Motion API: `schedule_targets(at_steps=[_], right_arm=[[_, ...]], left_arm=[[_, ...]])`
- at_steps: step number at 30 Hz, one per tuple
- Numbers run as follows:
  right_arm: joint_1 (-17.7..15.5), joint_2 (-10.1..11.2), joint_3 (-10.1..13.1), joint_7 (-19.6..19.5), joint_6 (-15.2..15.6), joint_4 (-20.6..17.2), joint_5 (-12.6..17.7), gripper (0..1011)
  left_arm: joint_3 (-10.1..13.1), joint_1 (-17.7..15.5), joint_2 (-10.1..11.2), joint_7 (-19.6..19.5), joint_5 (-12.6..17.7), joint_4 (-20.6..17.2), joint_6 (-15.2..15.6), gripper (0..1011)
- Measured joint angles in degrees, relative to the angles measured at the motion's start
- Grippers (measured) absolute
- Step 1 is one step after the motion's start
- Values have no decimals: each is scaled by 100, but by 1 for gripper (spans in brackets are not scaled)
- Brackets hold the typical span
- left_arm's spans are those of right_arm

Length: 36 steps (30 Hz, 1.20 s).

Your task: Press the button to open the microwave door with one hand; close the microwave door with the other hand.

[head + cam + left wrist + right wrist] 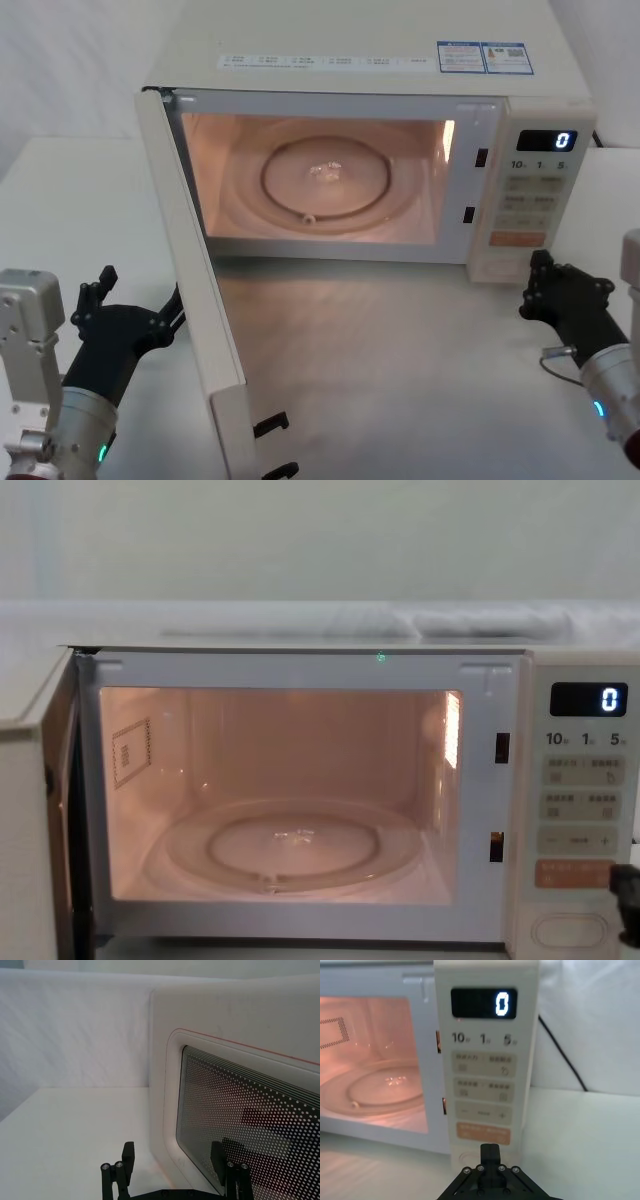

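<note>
Microwave door (205, 300) swung fully open toward robot's left, cavity lit, glass turntable (290, 852) bare; opening half of task judged done, closing still to do

Left gripper (125, 325) just outside door's outer face, fingers spread, one finger (218, 1157) against dotted window glass, other (128, 1156) off beyond door's edge. Right gripper (560, 295) low in front of control panel (485, 1060), just below orange key (483, 1133), fingers pressed together; pill-shaped button (568, 930) at panel's foot

For closing, judged best: flat contact on outer face near free edge, far from hinge; steady sweep along door's arc; firm last push so latch hooks (272, 425) seat; right arm kept clear of front

Legible: display "0"; "10", "1", "5" beneath; "–" and "+" on lower key. Top stickers (483, 57) too small to read
</note>
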Motion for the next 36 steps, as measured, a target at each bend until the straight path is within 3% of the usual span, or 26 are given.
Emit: schedule_targets(at_steps=[10, 22, 36], right_arm=[[-57, 230, 266, 11, 90, -331, 56, 0], [194, 520, 556, 147, 108, -246, 134, 0], [306, 859, 565, 601, 159, -129, 455, 0]], left_arm=[[0, 0, 0, 0, 0, 0, 0, 1001], [0, 0, 0, 0, 0, 0, 0, 1001], [0, 0, 0, 0, 0, 0, 0, 1001]])
